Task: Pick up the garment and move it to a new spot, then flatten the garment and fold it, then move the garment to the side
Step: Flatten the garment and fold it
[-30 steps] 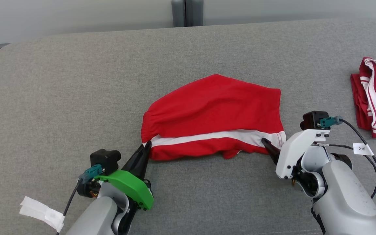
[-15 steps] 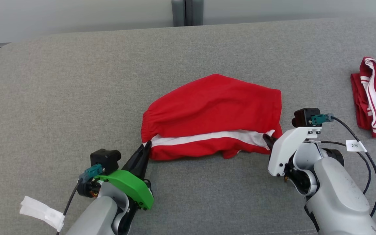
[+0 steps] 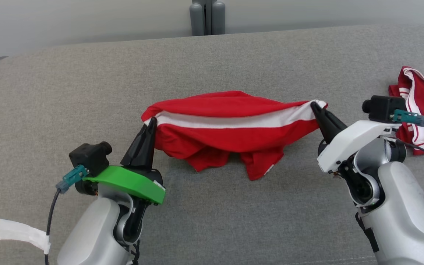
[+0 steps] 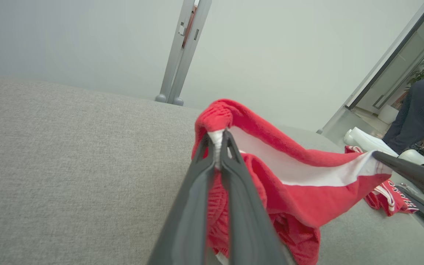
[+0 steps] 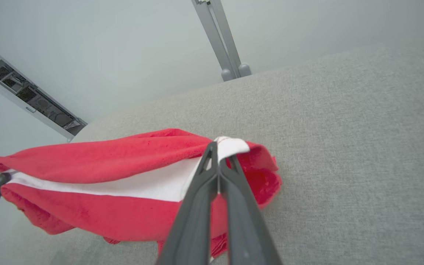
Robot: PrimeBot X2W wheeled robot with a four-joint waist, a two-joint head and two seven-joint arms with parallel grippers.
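Head view: the left gripper point(image 3: 152, 120) and right gripper point(image 3: 312, 104) each clamped one end of the red garment point(image 3: 234, 136), stretched mid-cushion point(image 3: 87, 73).

Illumination is even and diffuse, from above, without glare or hard highlights: in the head view the lifted garment point(image 3: 234, 125) throws only a soft, faint shadow on the grey surface point(image 3: 215, 221) directly beneath it, and the weave of both is sharply resolved. In the wrist views the wide-angle lens tilts and bends the scene, so that the post point(image 4: 182, 48) leans and the far edge of the surface curves. The fingers of the left pincer point(image 4: 217, 137) and right pincer point(image 5: 219, 147) turn soft and unfocused toward the bottom edge, while the pale wall point(image 5: 123, 36) behind is hazy and featureless.
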